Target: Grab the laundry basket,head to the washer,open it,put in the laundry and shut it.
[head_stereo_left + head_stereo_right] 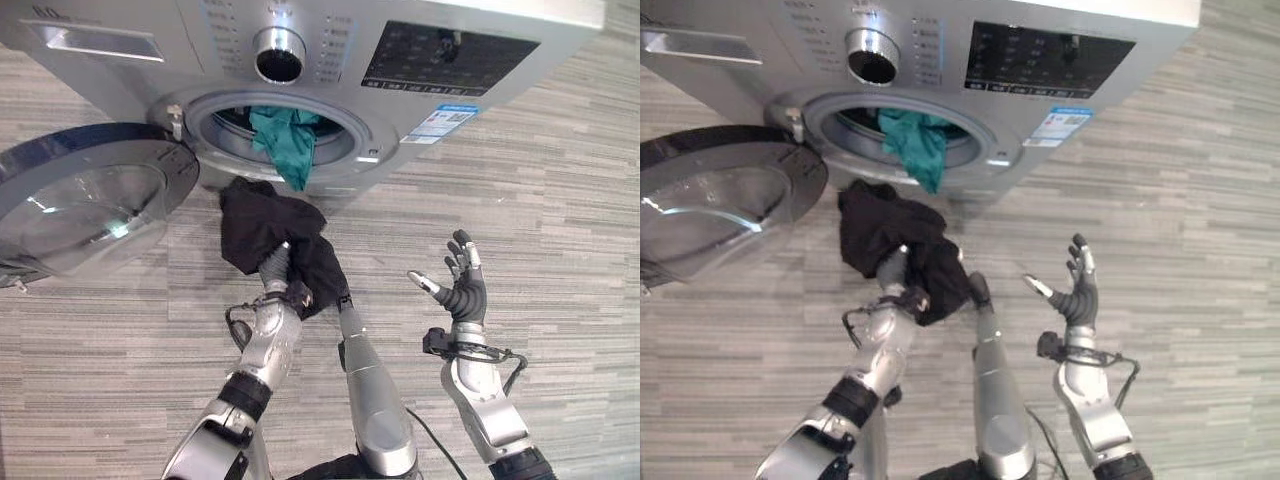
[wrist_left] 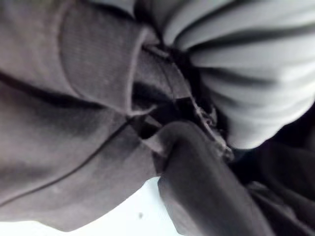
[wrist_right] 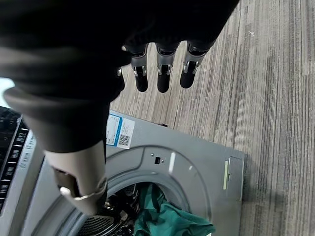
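— Washer? Top of the frame, silver washer [image 1: 330,60] with its door [image 1: 90,200] swung wide open at upper left. Round opening [image 1: 285,130] just right of the door, near top centre.

— And the laundry? Green cloth [image 1: 285,140] lying half inside the drum, one end drooping over the lower lip of the opening. Black garment [image 1: 270,235] bunched at frame centre, just below the opening, not yet inside.

— Held by what? At the left hand [image 1: 283,280], which comes up from the lower left. Fingers buried in the dark cloth; cannot tell whether curled round it or straight. Dark folds pressed close up in the left wrist view, nothing clearer there.

— Right hand? At centre right, hand [image 1: 462,285] raised palm facing inward, well apart from the garment. Fingers spread and nearly straight, thumb out to the side, holding nothing. Same straight dark-tipped fingers [image 3: 165,69] in the right wrist view, above the washer front and green cloth.

— Floor? Grey striped planks [image 1: 560,260] all round.
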You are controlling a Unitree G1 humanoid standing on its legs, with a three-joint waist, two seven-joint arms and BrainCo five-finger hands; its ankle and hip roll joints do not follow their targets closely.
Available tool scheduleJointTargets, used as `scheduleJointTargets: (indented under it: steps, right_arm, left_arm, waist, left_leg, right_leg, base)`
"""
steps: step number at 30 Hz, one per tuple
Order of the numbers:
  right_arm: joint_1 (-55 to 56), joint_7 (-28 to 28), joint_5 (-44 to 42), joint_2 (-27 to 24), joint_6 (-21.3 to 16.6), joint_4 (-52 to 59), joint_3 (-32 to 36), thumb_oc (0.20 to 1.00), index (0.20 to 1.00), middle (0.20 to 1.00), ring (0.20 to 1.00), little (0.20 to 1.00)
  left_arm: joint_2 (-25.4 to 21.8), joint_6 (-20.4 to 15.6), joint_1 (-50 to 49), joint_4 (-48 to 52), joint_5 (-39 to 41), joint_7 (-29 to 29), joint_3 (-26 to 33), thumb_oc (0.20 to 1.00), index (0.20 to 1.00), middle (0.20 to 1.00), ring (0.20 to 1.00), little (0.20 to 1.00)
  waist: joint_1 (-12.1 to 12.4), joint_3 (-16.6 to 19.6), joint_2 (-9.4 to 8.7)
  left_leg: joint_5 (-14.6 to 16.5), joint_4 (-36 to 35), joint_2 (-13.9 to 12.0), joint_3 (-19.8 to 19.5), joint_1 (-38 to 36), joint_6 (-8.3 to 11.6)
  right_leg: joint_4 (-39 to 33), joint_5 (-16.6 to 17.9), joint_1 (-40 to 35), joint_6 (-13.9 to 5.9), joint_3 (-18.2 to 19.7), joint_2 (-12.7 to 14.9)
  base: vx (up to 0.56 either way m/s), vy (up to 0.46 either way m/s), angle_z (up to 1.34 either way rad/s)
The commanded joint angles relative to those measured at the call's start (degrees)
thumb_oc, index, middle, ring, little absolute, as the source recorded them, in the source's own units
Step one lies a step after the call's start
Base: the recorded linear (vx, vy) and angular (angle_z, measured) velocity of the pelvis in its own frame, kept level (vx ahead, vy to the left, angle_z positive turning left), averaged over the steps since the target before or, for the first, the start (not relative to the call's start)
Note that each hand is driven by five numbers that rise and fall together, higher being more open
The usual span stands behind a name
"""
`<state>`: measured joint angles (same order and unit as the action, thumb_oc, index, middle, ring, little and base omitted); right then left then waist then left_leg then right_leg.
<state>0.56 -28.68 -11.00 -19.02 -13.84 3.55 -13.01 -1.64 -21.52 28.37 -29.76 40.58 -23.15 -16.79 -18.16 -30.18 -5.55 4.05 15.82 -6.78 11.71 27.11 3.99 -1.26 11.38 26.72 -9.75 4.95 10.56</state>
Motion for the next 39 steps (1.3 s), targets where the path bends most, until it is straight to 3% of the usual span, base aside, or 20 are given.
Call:
scheduleJointTargets:
  steps: [1,5,6,13,18,27,29,30,31,34,36,37,38,39]
  right_arm:
    - [0.3,-1.9,-1.5,0.1,-4.9,4.8,0.4,1.000,1.000,1.000,1.000,1.000]
    - [-0.1,-1.8,-2.2,-0.4,-5.7,5.1,-0.2,1.000,1.000,1.000,1.000,1.000]
    - [-0.3,-1.1,-2.6,-1.4,-6.6,5.5,-0.9,1.000,1.000,1.000,1.000,1.000]
    - [-0.3,0.2,-4.2,-3.3,-8.4,4.8,-1.7,1.000,1.000,1.000,1.000,1.000]
    - [0.0,0.9,-4.4,-4.1,-8.9,4.9,-1.3,1.000,1.000,1.000,1.000,1.000]
    - [1.2,1.5,-5.1,-6.4,-9.9,6.5,1.3,1.000,1.000,1.000,1.000,1.000]
    - [1.3,1.5,-4.9,-6.8,-10.1,6.9,2.0,1.000,1.000,1.000,1.000,1.000]
    - [1.9,1.1,-3.4,-8.5,-10.2,7.2,4.7,1.000,1.000,1.000,1.000,1.000]
    - [2.2,0.9,-2.9,-9.4,-10.0,7.0,5.5,1.000,1.000,1.000,1.000,1.000]
    - [4.0,0.7,-1.8,-11.9,-10.9,8.2,10.1,1.000,1.000,1.000,1.000,1.000]
    - [6.2,1.3,-1.8,-14.1,-11.3,9.0,13.7,1.000,1.000,1.000,1.000,1.000]
    - [7.4,1.4,-1.4,-15.0,-11.3,9.2,15.3,1.000,1.000,1.000,1.000,1.000]
    - [9.3,2.2,-1.0,-14.7,-10.7,10.2,17.3,1.000,1.000,1.000,1.000,1.000]
    - [10.0,2.7,-0.8,-15.3,-10.4,10.6,18.4,1.000,1.000,1.000,1.000,1.000]
  left_arm:
    - [-0.8,-5.6,3.5,-0.5,0.5,-4.2,3.7,0.200,0.200,0.200,0.200,0.200]
    - [-1.7,-6.8,9.8,-5.7,2.0,-6.7,7.4,0.200,0.200,0.200,0.200,0.200]
    - [-3.2,-7.3,16.5,-11.0,4.3,-7.8,10.9,0.200,0.200,0.200,0.200,0.200]
    - [-7.5,-8.1,29.7,-20.3,9.5,-8.2,15.7,0.200,0.200,0.200,0.200,0.200]
    - [-10.5,-8.1,34.1,-22.8,11.4,-7.9,17.7,0.200,0.200,0.200,0.200,0.200]
    - [-22.8,-7.0,42.0,-30.0,15.8,-7.9,21.8,0.200,0.200,0.200,0.200,0.200]
    - [-25.0,-6.7,42.7,-31.0,15.8,-7.7,21.7,0.200,0.200,0.200,0.200,0.200]
    - [-30.1,-5.8,45.7,-32.1,14.8,-8.3,20.3,0.200,0.200,0.200,0.200,0.200]
    - [-31.7,-5.8,47.7,-31.7,14.1,-8.5,18.9,0.200,0.200,0.200,0.200,0.200]
    - [-38.0,-7.4,55.0,-26.9,10.1,-9.5,11.6,0.200,0.200,0.200,0.200,0.200]
    - [-42.2,-6.4,61.1,-25.2,6.8,-11.4,4.6,0.200,0.200,0.200,0.200,0.200]
    - [-43.6,-6.0,63.0,-25.2,7.6,-10.8,2.9,0.507,0.507,0.507,0.507,0.507]
    - [-45.0,-5.6,65.8,-24.8,11.2,-6.5,0.0,1.000,1.000,1.000,1.000,1.000]
    - [-45.7,-4.3,66.5,-24.8,13.0,-4.1,-1.9,1.000,1.000,1.000,1.000,1.000]
  waist:
    - [-0.5,1.1,-1.17]
    - [-1.9,1.3,-1.60]
    - [-3.4,1.7,-1.82]
    - [-6.7,2.7,-1.31]
    - [-7.8,3.1,-1.07]
    - [-9.4,4.2,-1.06]
    - [-9.4,4.4,-1.01]
    - [-9.8,4.9,-0.43]
    - [-10.2,5.4,-0.15]
    - [-10.7,6.3,0.92]
    - [-10.3,6.9,2.04]
    - [-10.3,7.2,2.51]
    - [-9.6,7.5,3.33]
    - [-9.4,7.9,4.10]
  left_leg:
    - [11.5,2.0,-4.5,3.6,-8.2,1.68]
    - [11.0,1.4,-5.0,3.8,-6.7,2.22]
    - [10.5,0.2,-5.6,4.1,-5.9,2.83]
    - [9.2,-3.3,-6.7,4.9,-5.7,4.01]
    - [8.6,-5.1,-7.7,6.0,-6.7,4.64]
    - [7.2,-8.7,-10.8,9.2,-9.2,5.98]
    - [7.0,-8.9,-11.1,9.5,-9.3,6.11]
    - [6.1,-10.3,-11.9,10.3,-9.7,6.66]
    - [5.7,-10.5,-12.0,10.5,-9.8,6.80]
    - [4.3,-12.7,-12.3,10.9,-9.8,7.51]
    - [3.4,-14.0,-12.4,10.9,-9.5,7.72]
    - [3.1,-14.2,-12.4,11.0,-9.5,7.76]
    - [2.6,-14.9,-12.4,10.8,-9.4,7.87]
    - [2.3,-15.1,-12.4,10.6,-9.5,7.94]
  right_leg:
    - [4.4,0.1,9.5,-2.58,-1.2,1.6]
    - [5.0,0.0,11.9,-2.50,-1.2,0.7]
    - [5.3,-0.1,13.7,-2.55,-1.2,-0.2]
    - [7.3,-1.3,17.6,-2.31,-1.1,-2.4]
    - [8.2,-1.9,18.9,-2.25,-0.8,-4.0]
    - [10.4,-3.7,22.2,-2.15,-1.0,-8.0]
    - [10.6,-3.9,22.5,-2.12,-1.1,-8.5]
    - [10.5,-4.3,23.2,-1.92,-1.2,-9.5]
    - [10.3,-4.3,23.3,-1.90,-1.3,-9.7]
    - [9.4,-3.9,24.0,-1.93,-1.6,-10.4]
    - [8.7,-3.9,24.5,-1.92,-1.8,-10.6]
    - [8.6,-3.9,24.6,-1.96,-1.9,-10.6]
    - [8.3,-3.9,24.8,-1.93,-2.0,-10.6]
    - [8.3,-4.0,24.7,-1.92,-1.9,-10.5]
  base:
    - [0.00,-0.031,-0.05]
    - [0.02,-0.046,-0.09]
    - [0.07,-0.097,-0.14]
    - [0.07,-0.050,-0.09]
    - [0.07,-0.034,-0.07]
    - [0.08,-0.048,-0.16]
    - [0.09,-0.046,-0.22]
    - [0.11,-0.056,-0.20]
    - [0.13,-0.069,-0.17]
    - [0.06,-0.040,-0.05]
    - [0.05,-0.025,0.01]
    - [0.04,-0.029,0.10]
    - [0.04,-0.034,0.14]
    - [0.05,-0.045,0.11]
